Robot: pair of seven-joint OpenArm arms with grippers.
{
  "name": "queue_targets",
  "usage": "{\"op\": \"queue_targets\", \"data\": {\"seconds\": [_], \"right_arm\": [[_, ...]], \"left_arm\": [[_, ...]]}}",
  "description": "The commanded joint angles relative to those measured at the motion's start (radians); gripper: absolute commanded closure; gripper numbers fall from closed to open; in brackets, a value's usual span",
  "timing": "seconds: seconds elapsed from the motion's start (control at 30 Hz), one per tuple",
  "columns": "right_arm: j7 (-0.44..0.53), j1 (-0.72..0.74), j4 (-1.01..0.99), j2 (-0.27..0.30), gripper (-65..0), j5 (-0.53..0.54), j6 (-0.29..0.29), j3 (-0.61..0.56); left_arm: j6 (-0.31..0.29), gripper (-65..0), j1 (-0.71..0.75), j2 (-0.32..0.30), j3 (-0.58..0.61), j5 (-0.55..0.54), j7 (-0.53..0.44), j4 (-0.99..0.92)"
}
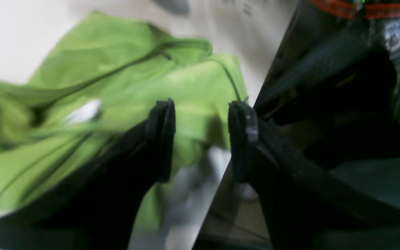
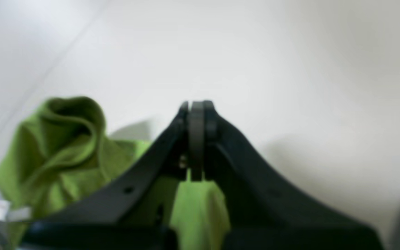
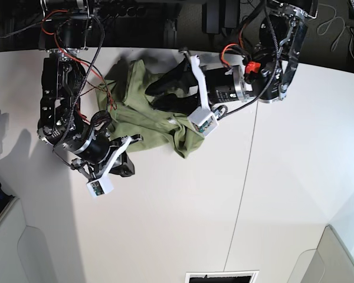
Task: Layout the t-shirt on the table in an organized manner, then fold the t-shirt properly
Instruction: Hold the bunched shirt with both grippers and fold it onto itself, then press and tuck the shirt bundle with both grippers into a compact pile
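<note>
The green t-shirt lies crumpled at the back of the white table. In the left wrist view the t-shirt fills the left half, with a white label showing. My left gripper hangs open well above the cloth near the table's edge, with nothing between its fingers. In the base view the left gripper is over the shirt's upper part. My right gripper is shut, its tips over bare table. The t-shirt bunches to its left and shows below its pads. The right gripper sits at the shirt's lower left edge.
A thin dark seam runs across the table right of the shirt. The table's back edge is beside my left gripper, with dark equipment and cables beyond. Grey bins stand at the lower left and lower right.
</note>
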Motion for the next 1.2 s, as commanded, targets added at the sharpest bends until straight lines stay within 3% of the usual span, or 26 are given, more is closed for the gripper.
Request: {"op": "queue_targets", "data": {"seconds": [0.0, 0.1, 0.27, 0.47, 0.7, 1.0, 1.17], "right_arm": [[0.026, 0.022, -0.006, 0.018, 0.0, 0.003, 0.003, 0.004], [0.034, 0.023, -0.071, 0.047, 0.0, 0.004, 0.003, 0.004], [0.035, 0.022, -0.164, 0.062, 0.0, 0.008, 0.023, 0.003], [0.035, 0.022, -0.201, 0.063, 0.0, 0.012, 0.040, 0.003], [-0.035, 0.018, -0.201, 0.063, 0.0, 0.156, 0.064, 0.000], [-0.037, -0.119, -0.088, 0.060, 0.0, 0.211, 0.066, -0.076], [-0.037, -0.224, 0.039, 0.060, 0.0, 0.228, 0.063, -0.108]], "left_arm": [[-0.009, -25.3, -0.012, 0.029, 0.008, -0.011, -0.027, -0.010], [-0.009, -25.3, -0.018, 0.084, 0.010, 0.035, -0.030, -0.079], [-0.009, -25.3, -0.026, 0.080, 0.007, 0.076, -0.032, -0.161], [-0.009, -25.3, -0.026, -0.019, -0.010, 0.109, -0.032, -0.168], [-0.009, -25.3, -0.043, -0.135, -0.021, 0.139, -0.033, -0.168], [-0.009, -25.3, -0.174, -0.142, -0.021, 0.302, -0.109, -0.168], [-0.009, -25.3, -0.248, -0.137, -0.014, 0.323, -0.169, -0.168]]}}
